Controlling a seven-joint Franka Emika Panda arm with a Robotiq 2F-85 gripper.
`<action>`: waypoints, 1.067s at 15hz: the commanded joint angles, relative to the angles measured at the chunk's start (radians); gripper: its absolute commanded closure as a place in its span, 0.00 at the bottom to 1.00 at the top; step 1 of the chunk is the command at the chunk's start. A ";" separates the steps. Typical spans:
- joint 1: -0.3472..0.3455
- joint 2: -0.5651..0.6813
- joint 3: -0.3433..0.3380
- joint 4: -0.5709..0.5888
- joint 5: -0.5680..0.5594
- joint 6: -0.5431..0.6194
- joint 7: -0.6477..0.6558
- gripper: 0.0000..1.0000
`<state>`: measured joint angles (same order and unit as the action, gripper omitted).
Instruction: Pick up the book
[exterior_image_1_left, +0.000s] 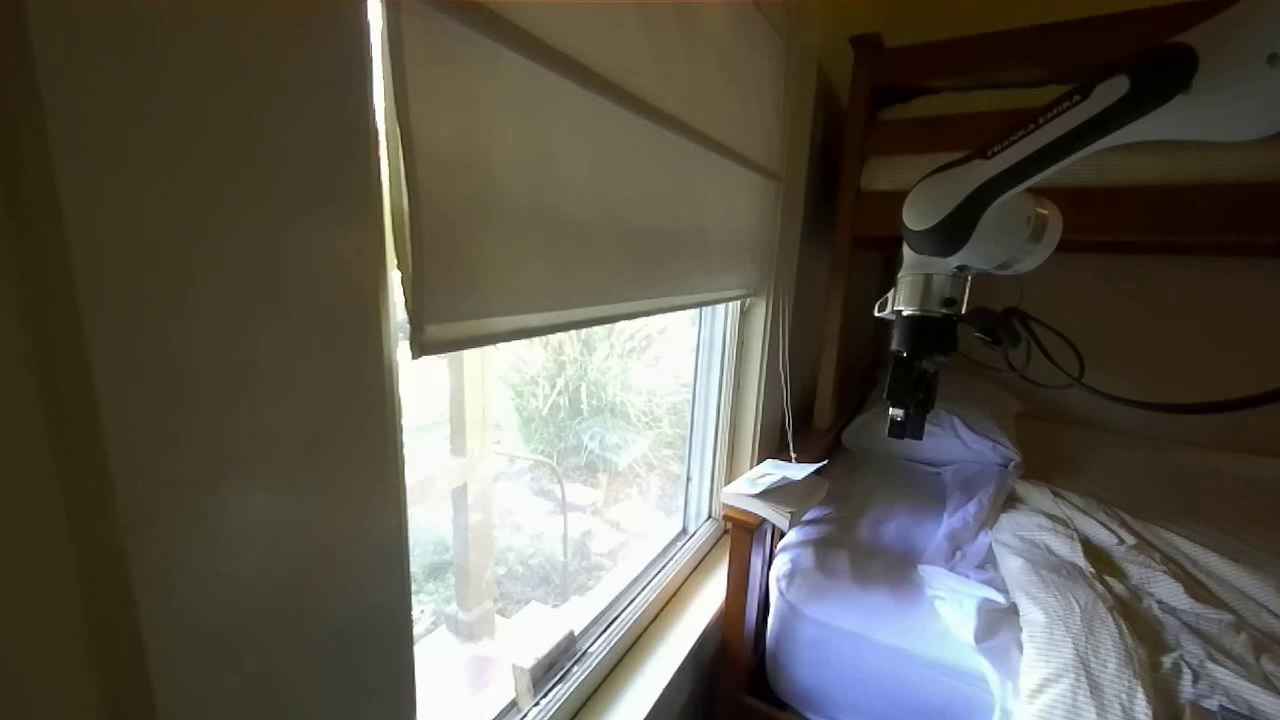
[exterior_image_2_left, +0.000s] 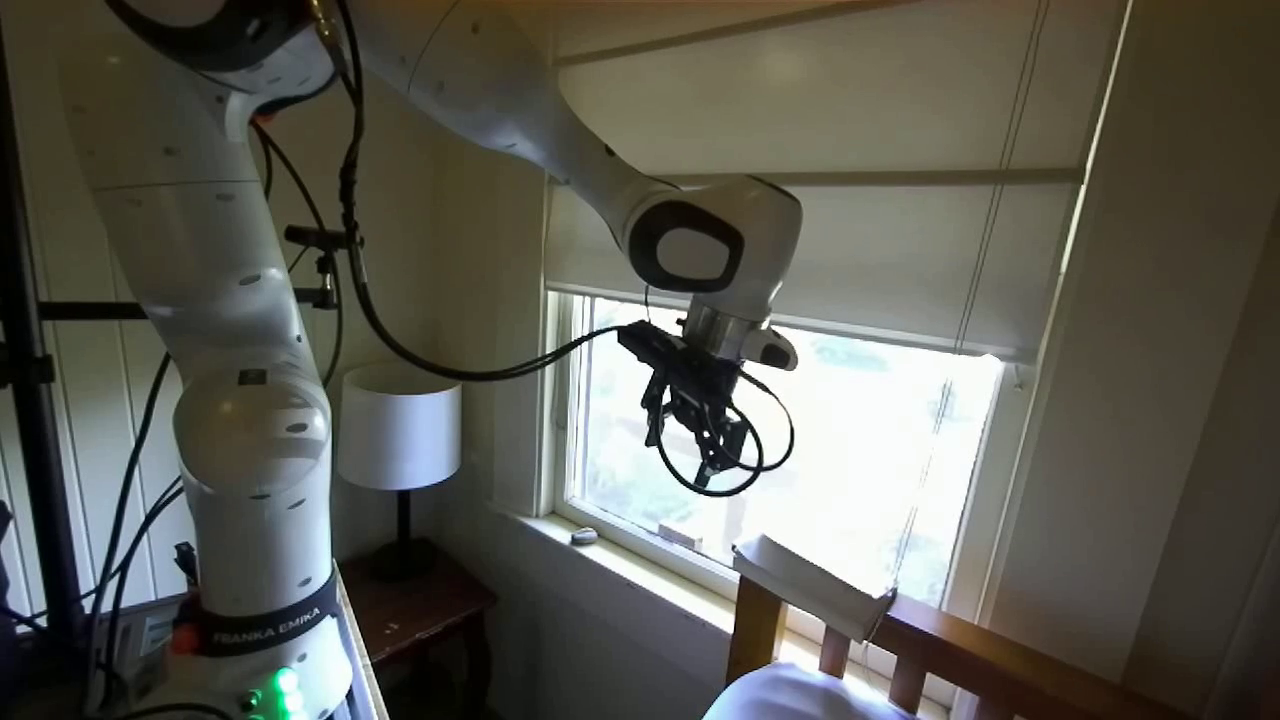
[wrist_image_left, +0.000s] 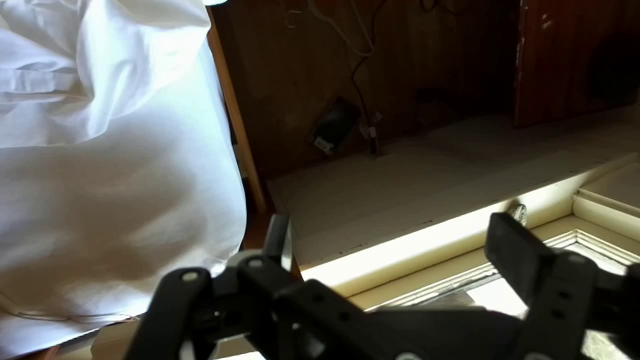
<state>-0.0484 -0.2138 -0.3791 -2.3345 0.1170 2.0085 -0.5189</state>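
The book (exterior_image_1_left: 775, 490) is pale and thick, with a light cover that lifts at one corner. It lies on the wooden bed rail beside the window. It also shows there in an exterior view (exterior_image_2_left: 808, 585), tilted, with its pale page edge towards the camera. My gripper (exterior_image_1_left: 907, 428) hangs pointing down, higher than the book and apart from it; it shows too in an exterior view (exterior_image_2_left: 700, 462). In the wrist view my gripper (wrist_image_left: 390, 225) has its fingers wide apart with nothing between them. A tan patch at the lower left there is partly hidden; I cannot tell if it is the book.
The bed rail (exterior_image_2_left: 990, 655) runs below the window. The mattress (exterior_image_1_left: 880, 650) with white sheets lies beside it. Blind cords (exterior_image_1_left: 787, 380) hang close to the book. A small object (exterior_image_2_left: 584, 537) sits on the window sill (exterior_image_2_left: 640, 575). A lamp (exterior_image_2_left: 400, 430) stands near the arm.
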 joint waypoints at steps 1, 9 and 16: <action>-0.042 0.004 0.040 0.001 0.009 -0.002 -0.007 0.00; -0.051 0.025 0.036 0.010 0.050 0.046 0.046 0.00; -0.133 0.216 0.022 0.115 0.260 0.203 0.160 0.00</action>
<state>-0.1382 -0.1136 -0.3659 -2.3043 0.3151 2.1815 -0.4229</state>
